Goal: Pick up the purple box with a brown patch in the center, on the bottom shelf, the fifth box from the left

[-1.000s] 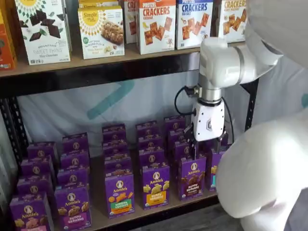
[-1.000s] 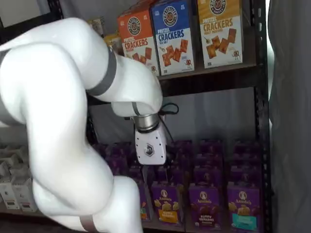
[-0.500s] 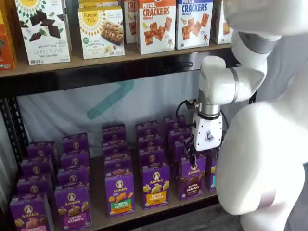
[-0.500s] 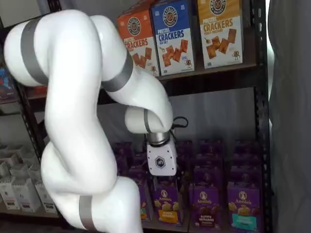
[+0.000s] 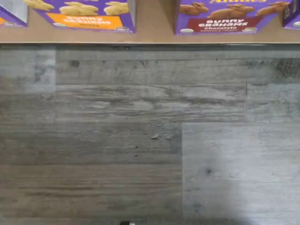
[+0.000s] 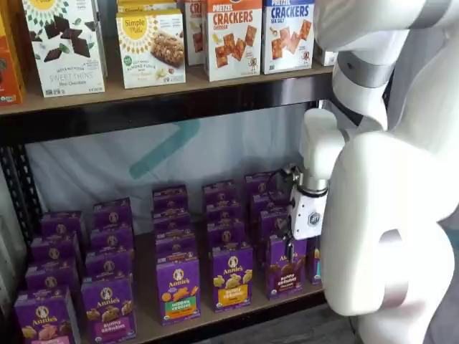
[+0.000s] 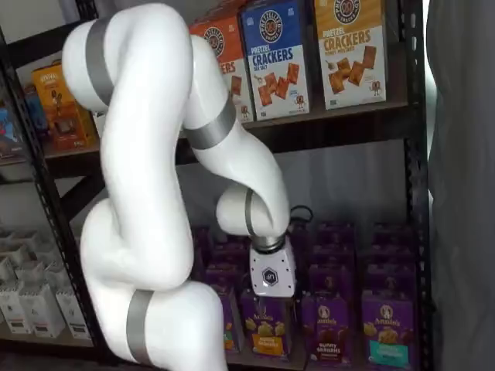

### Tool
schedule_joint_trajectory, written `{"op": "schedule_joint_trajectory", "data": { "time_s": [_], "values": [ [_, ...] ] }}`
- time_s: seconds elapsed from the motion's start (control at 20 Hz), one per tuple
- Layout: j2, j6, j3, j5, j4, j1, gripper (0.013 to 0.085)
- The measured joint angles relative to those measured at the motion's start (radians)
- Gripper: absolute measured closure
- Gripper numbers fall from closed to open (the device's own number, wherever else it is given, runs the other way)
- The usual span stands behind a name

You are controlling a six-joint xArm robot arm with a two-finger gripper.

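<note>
— Where's the purple box (image 6: 285, 266) from where you stand?

— Front row of the bottom shelf (image 6: 150, 324), upright, brown band facing us. In a shelf view it sits at about four o'clock in the picture. At its nine o'clock is the orange-band box (image 6: 232, 276), close beside it with a slim gap. At its three o'clock another purple box is mostly hidden by the arm.

— And from the other side?

— Same row: the purple box (image 7: 325, 334) has the teal-band box (image 7: 385, 334) at its three o'clock and the orange-band box (image 7: 265, 331) at its nine.

— The gripper?

— The gripper (image 6: 289, 252) hangs straight down at the box's twelve o'clock, a touch toward eleven, its white body just above the carton tops. The black fingers reach down near the box's top edge. I can't make out a gap between them, nor whether they touch the box, so I can't tell how far apart they are or whether they hold anything.

— The wrist view?

— It shows only the lower front of the purple box (image 5: 220, 16) at the board's front edge, the orange-band box (image 5: 84, 14) beside it with bare board (image 5: 154, 26) between, and grey plank floor (image 5: 140, 140) below.
</note>
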Motion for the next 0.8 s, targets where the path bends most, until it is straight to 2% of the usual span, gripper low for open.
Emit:
{"op": "schedule_joint_trajectory", "data": {
  "time_s": [0.15,0.3,0.55,0.8],
  "values": [
    [0.070,-0.014,-0.020,-0.045,-0.003,-0.016,0.0130],
    [0.131,0.018,-0.038,-0.085,-0.054,-0.031,0.0130],
    [0.226,0.005,-0.081,-0.137,-0.051,-0.040,0.0130],
    [0.313,0.028,-0.137,-0.185,-0.083,-0.049,0.0130]
  ]
}}
